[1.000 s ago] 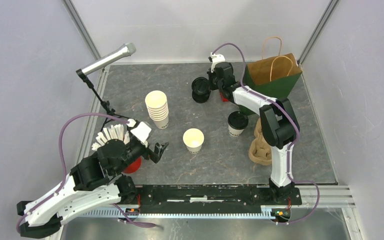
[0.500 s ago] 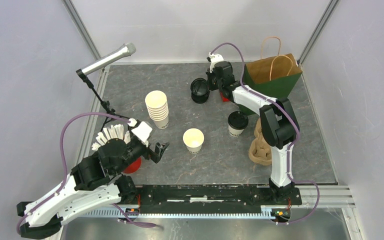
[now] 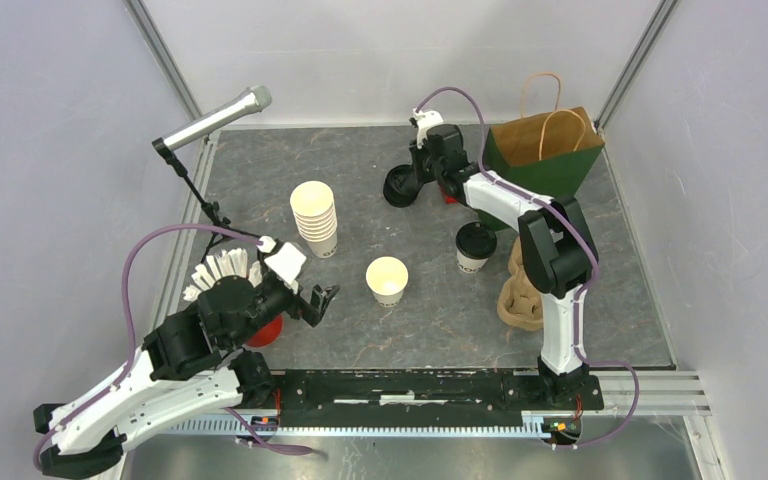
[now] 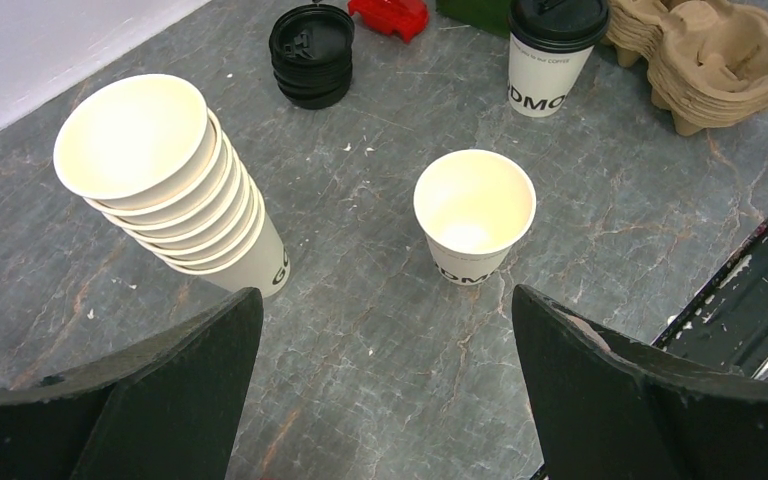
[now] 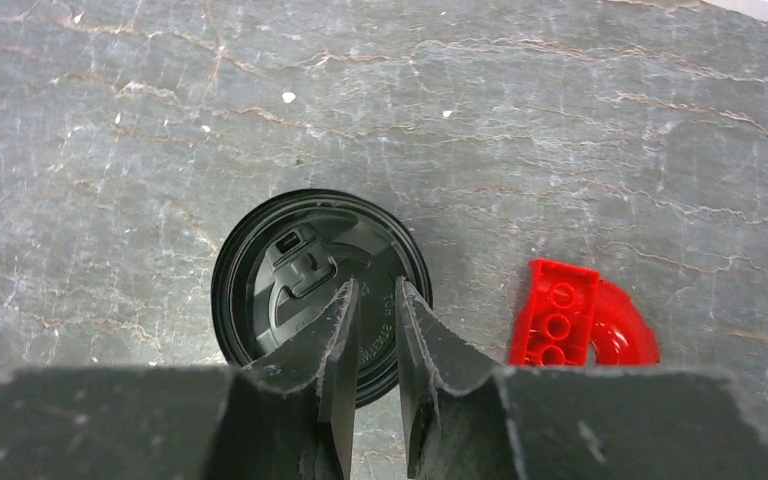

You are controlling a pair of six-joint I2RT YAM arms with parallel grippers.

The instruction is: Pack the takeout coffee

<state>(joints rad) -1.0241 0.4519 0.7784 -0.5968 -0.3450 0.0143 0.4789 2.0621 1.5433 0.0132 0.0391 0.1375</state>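
Grey stone tabletop [image 5: 560, 120]: your right claw [image 5: 376, 290] sits barely parted over black lids [image 5: 260, 260] at twelve o'clock, grip unclear; left claw [image 4: 385, 298] hangs released.

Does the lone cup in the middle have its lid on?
No: the cup stands open, its empty cream inside showing from above.

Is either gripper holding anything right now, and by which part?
The left gripper holds nothing. The right gripper, tips barely apart, is over the stack of round black plastic lids; a pinch cannot be told.

Bright, even light, soft shadows
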